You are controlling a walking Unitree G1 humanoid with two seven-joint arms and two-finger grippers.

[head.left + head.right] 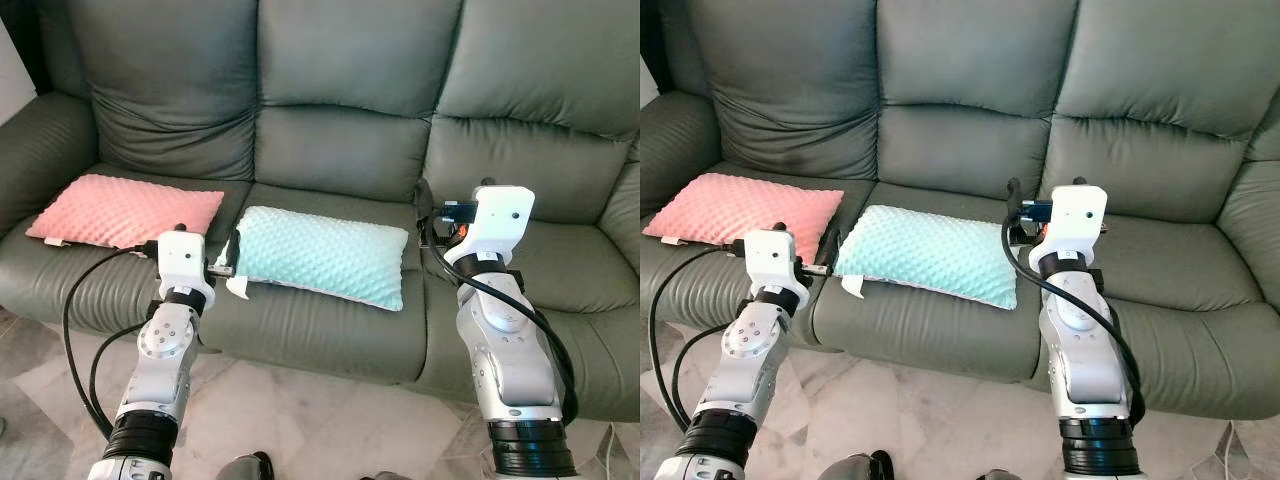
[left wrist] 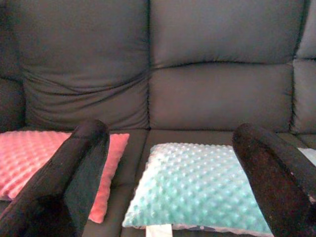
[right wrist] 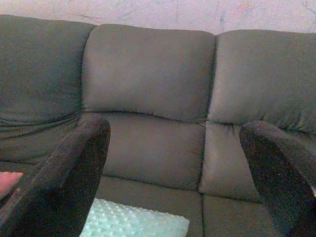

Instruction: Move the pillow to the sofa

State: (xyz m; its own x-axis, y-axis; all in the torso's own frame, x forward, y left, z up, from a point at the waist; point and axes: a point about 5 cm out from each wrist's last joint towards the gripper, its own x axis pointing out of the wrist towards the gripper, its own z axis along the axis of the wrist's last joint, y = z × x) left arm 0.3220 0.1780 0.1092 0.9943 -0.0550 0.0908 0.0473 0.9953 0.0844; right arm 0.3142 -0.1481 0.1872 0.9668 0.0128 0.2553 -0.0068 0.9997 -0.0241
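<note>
A grey leather sofa [image 1: 340, 150] is seen ahead above a pale tiled floor [image 1: 300, 420], with a mint dotted pillow [image 1: 325, 255] lying flat on its middle seat, long axis across the seat, and a pink pillow [image 1: 125, 210] on the seat to its left. The left hand [image 1: 228, 262] is held just at the mint pillow's left end, fingers spread and empty, while the right hand [image 1: 428, 215] is raised near its right end, also spread and empty. The pillow is judged already placed, so only withdrawal is called for.

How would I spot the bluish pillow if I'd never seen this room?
Find the grey-green leather sofa. The mint pillow lies flat on its middle seat cushion. Its neighbour on the robot's left, the pink pillow, has the same bumpy fabric; only colour tells them apart.
</note>
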